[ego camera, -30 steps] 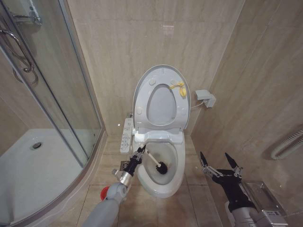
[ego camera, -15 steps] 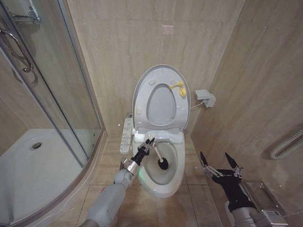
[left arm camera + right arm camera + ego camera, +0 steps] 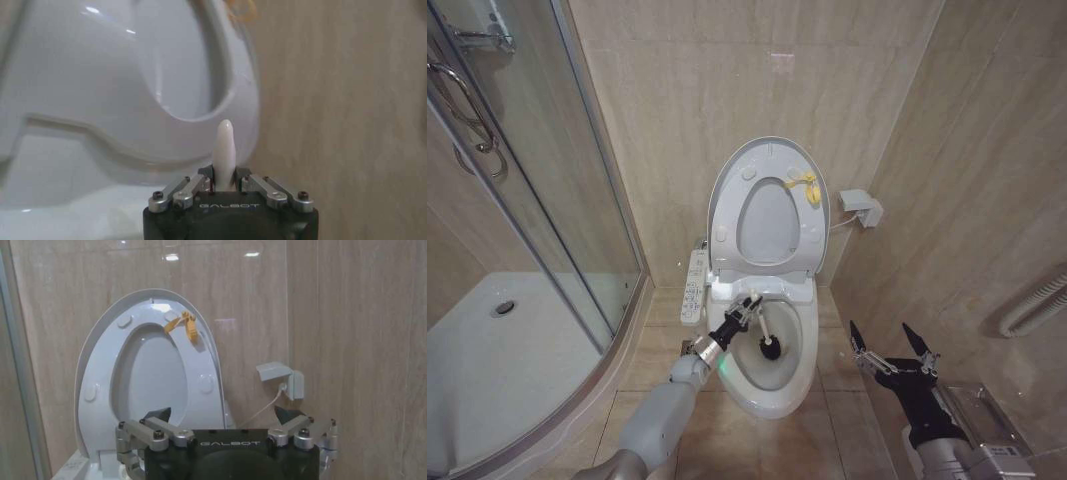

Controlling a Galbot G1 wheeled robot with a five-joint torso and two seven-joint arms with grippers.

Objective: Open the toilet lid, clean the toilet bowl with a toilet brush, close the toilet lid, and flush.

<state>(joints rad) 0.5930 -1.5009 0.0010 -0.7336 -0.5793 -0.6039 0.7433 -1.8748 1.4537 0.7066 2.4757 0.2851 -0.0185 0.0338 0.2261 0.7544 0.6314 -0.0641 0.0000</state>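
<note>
The toilet lid (image 3: 768, 152) stands upright against the back wall together with the seat ring, its yellow loop tag (image 3: 804, 185) near the top. Below it the toilet bowl (image 3: 774, 404) lies uncovered. My left gripper (image 3: 746, 311) hovers over the bowl's back left rim, shut on the white handle of the toilet brush (image 3: 770, 347), whose dark head sits inside the bowl. In the left wrist view the handle (image 3: 225, 145) pokes out between the shut fingers of the left gripper (image 3: 225, 184), pointing at the raised lid (image 3: 87, 70). My right gripper (image 3: 892, 349) waits open to the right of the toilet; the right wrist view has its gripper (image 3: 223, 415) facing the lid (image 3: 100, 355).
A curved glass shower screen (image 3: 577, 200) and white shower tray (image 3: 487, 370) take up the left. A white control panel (image 3: 695, 285) sits beside the toilet's left side. A small wall box (image 3: 862, 208) with a cable hangs right of the lid. Tiled walls close in behind and on the right.
My left gripper has moved forward and to the right over the bowl's back rim, tipping the brush handle steeper. The brush head stays in the bowl. The right arm has not moved.
</note>
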